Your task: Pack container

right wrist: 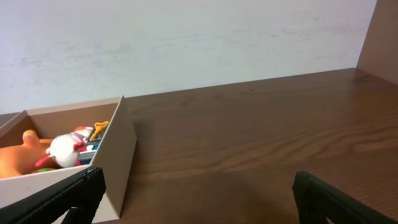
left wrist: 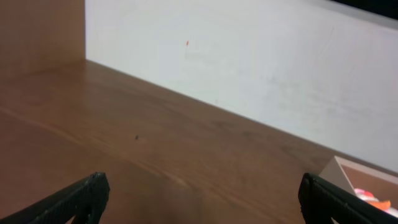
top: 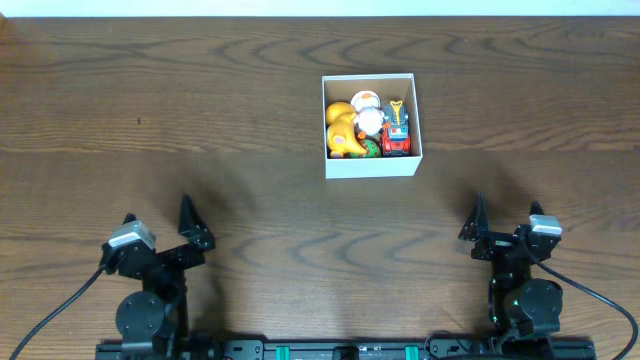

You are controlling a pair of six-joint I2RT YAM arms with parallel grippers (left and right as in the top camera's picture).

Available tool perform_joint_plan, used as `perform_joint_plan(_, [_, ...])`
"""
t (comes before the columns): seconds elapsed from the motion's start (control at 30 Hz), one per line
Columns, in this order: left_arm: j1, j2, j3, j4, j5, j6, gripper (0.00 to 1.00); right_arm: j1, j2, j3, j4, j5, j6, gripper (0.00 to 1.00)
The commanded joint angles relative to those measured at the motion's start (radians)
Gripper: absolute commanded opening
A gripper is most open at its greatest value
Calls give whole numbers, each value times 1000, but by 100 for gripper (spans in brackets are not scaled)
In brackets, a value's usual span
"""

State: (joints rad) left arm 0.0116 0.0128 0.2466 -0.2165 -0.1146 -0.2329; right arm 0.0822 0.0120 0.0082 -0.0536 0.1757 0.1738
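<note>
The container (top: pixel 372 164) is sitting toward the bench's (top: pixel 150 100) far edge, right of centre, holding a yellow duck (top: pixel 343 130) and a red truck (top: pixel 397 135). The left gripper (top: pixel 160 215) and the right gripper (top: pixel 507 213) are hovering by the near edge, jaws wide apart.

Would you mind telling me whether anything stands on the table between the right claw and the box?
Nothing visible does. The right claw hangs open over the table, and only bare wood lies between it and the box, which already holds several toys.
</note>
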Motion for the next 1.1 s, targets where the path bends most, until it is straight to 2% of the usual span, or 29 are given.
perform_joint_plan(0.0, [10,-11,-68,62,23,-2,98,-10,-6,-3,-2,0,-14,99])
perform_joint_plan(0.2, [35,-11,-159,179,49,6,98,-10,-6,-3,-2,0,-14,99])
perform_joint_plan(0.3, [61,-11,-173,188,61,22,98,-10,-6,-3,-2,0,-14,99])
perform_joint_plan(0.67, [103,-11,-176,188,134,246,98,-10,-6,-3,-2,0,-14,99])
perform_joint_plan(1.07, [98,-11,-178,175,132,267,98,-10,-6,-3,-2,0,-14,99])
